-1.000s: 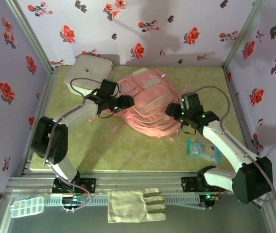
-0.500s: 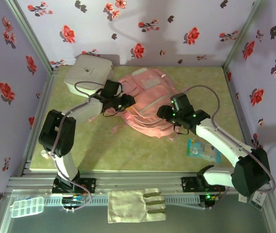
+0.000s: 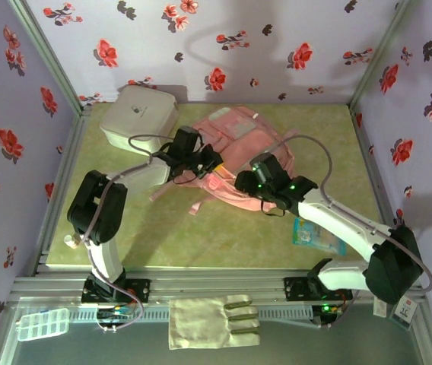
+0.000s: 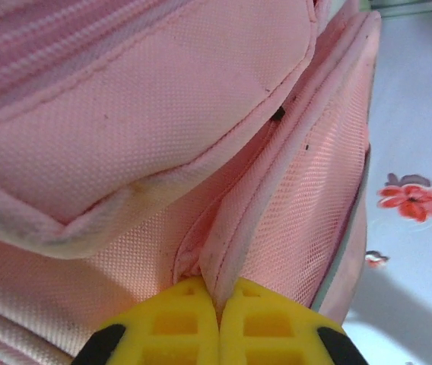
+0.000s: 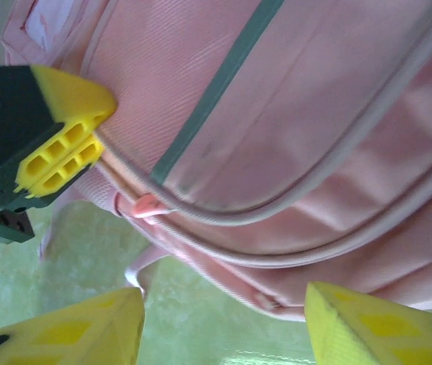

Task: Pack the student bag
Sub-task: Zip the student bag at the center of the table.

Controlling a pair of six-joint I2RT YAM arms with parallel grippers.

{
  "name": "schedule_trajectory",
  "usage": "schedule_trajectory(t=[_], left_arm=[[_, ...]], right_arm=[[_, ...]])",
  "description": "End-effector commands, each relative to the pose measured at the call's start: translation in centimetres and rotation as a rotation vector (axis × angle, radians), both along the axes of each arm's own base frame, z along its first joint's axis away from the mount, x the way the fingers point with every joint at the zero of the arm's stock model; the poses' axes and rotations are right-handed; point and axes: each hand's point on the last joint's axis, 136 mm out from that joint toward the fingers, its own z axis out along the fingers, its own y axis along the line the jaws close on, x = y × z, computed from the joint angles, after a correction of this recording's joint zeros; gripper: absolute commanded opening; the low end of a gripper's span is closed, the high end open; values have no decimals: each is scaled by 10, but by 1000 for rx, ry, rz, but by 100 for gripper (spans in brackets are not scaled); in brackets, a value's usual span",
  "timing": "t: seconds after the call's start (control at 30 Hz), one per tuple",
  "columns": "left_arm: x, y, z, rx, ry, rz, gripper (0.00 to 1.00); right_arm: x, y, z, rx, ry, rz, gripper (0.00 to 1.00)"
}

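Where the green table (image 3: 201, 239) runs back to the flowered walls, the student bag (image 3: 235, 144) lies flat on its far half, pink and soft, about midway across; a white rounded box (image 3: 136, 114) sits just beside the bag on the left, in the far left corner; the left arm (image 3: 136, 175) reaches in from the left and the right arm (image 3: 338, 220) from the right, the two meeting at the bag's near edge; the left gripper (image 4: 217, 293) has its yellow fingers (image 4: 166, 323) pressed together on a fold of the bag's pink fabric, the cloth pinched between them beside a mesh panel; the right gripper (image 5: 223, 327) is spread wide with nothing between its fingers, poised over the bag's piped near edge and the green surface beside it; a small blue-green packet (image 3: 311, 237) lies on the table to the right of the bag, apart from it, partly under the right arm; a pink zip pull (image 5: 146, 205) hangs at the bag's edge, close to the left gripper's tips.
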Motion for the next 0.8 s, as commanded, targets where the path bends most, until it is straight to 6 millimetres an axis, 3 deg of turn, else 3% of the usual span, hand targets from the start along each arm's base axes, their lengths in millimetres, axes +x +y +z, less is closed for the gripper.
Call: schedule_trajectory(t=[0.0, 0.43, 0.77], left_arm=[[8, -26, 37, -154, -50, 21, 0], [6, -35, 40, -148, -50, 20, 0], [6, -36, 40, -145, -50, 20, 0]], right_arm=[[14, 13, 12, 29, -47, -63, 57], [57, 27, 5, 20, -102, -189, 42], [66, 30, -16, 2, -70, -236, 33]])
